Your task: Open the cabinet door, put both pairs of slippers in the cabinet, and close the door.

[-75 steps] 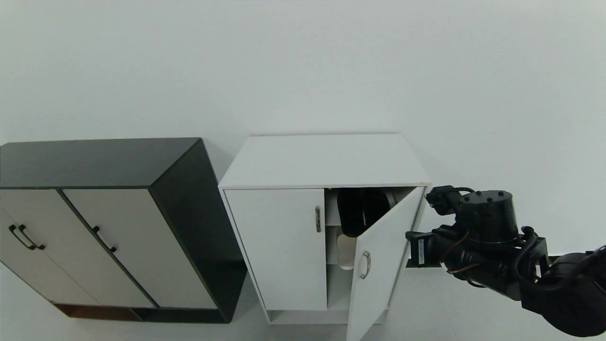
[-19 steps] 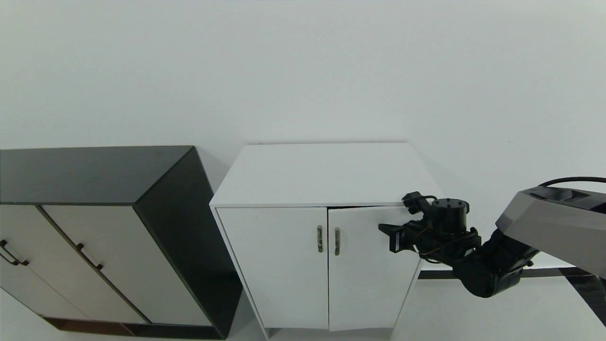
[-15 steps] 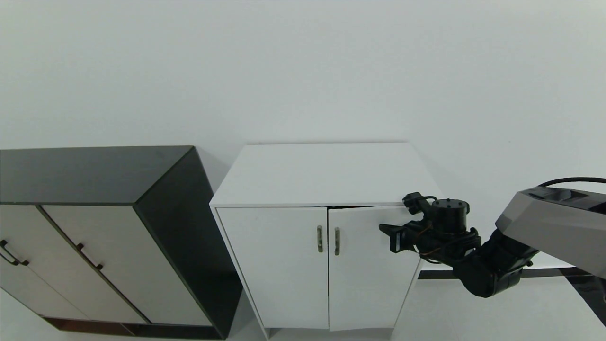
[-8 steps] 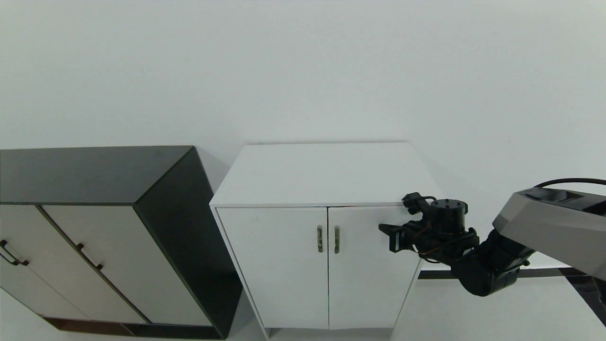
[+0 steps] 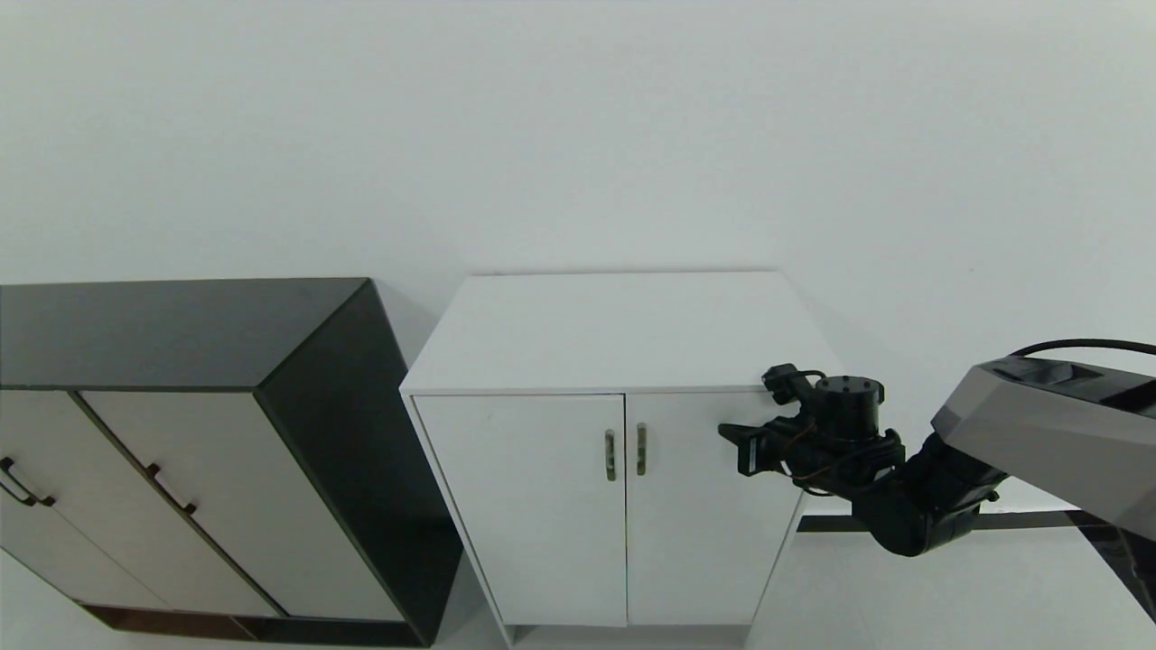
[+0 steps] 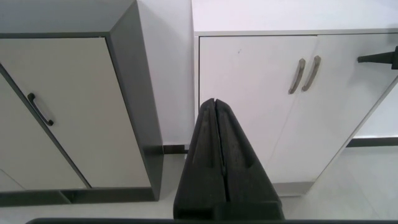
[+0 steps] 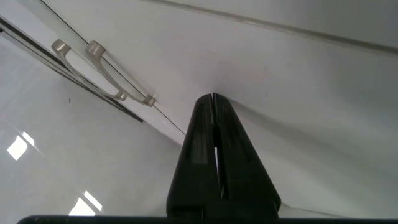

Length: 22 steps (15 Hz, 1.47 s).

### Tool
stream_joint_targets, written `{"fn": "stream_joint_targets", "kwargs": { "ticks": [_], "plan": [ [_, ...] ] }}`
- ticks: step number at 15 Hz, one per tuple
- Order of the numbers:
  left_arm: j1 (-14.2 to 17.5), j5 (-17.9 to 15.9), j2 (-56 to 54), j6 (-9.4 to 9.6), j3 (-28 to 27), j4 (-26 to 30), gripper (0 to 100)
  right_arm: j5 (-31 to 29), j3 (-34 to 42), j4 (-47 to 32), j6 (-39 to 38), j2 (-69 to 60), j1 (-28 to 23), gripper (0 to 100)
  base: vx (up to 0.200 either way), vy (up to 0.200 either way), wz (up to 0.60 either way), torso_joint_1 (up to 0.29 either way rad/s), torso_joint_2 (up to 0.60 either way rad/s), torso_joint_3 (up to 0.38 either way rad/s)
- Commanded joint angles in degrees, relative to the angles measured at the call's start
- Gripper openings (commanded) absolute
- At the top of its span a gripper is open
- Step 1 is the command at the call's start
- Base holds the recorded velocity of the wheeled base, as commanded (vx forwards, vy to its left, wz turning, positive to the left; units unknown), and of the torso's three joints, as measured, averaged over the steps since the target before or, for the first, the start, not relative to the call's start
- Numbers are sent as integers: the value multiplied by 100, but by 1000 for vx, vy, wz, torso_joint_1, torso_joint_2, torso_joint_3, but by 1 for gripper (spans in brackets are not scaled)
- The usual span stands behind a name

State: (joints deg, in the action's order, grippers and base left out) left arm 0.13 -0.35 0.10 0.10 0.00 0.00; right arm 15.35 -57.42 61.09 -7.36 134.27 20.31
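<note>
Right gripper [image 7: 214,98]: fingers pressed together, nothing between them. The tip is set against the face of the right door [image 5: 695,524] of the white cabinet [image 5: 614,329]. Contact is in the door's upper part, toward the hinge side, well apart from the handle [image 5: 640,449].

The right door lies flush with the left door [image 5: 533,506]. Both are closed, their two handles side by side at the centre seam.

Left gripper [image 6: 214,103]: fingers likewise pressed together, empty. It is held back from the cabinets and points toward the left door's outer edge.

Black cabinet [image 5: 181,329] with pale doors stands just beside the white one, on its left, set parallel to it. Both stand against a plain wall [image 5: 578,135]. Dark stripe [image 5: 1039,521] on the floor to the right of the white cabinet.
</note>
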Motion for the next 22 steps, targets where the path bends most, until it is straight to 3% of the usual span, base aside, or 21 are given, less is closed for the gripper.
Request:
{"fn": "stream_joint_targets", "kwargs": {
  "ticks": [1,5,11,16,19,20,22],
  "plan": [
    [4,0,-1,-1,0,0,0,-5,3,17,-2,-15,-1,0,0,0,0,0,0,0],
    [4,0,-1,-1,0,0,0,3,653,123,-2,-419,43,0,0,0,0,0,0,0],
    [4,0,-1,-1,0,0,0,-14,3000,940,33,-2177,70,0,0,0,0,0,0,0],
    [4,0,-1,-1,0,0,0,-23,4696,896,745,-3662,-853,0,0,0,0,0,0,0],
    [4,0,-1,-10,0,0,0,-23,5584,782,1589,-4321,-1583,0,0,0,0,0,0,0],
    [4,0,-1,-19,0,0,0,-23,5742,615,1861,-4471,-1855,0,0,0,0,0,0,0],
    [4,0,-1,-10,0,0,0,21,5742,-457,2072,-5183,-2259,0,0,0,0,0,0,0]
  ]
}}
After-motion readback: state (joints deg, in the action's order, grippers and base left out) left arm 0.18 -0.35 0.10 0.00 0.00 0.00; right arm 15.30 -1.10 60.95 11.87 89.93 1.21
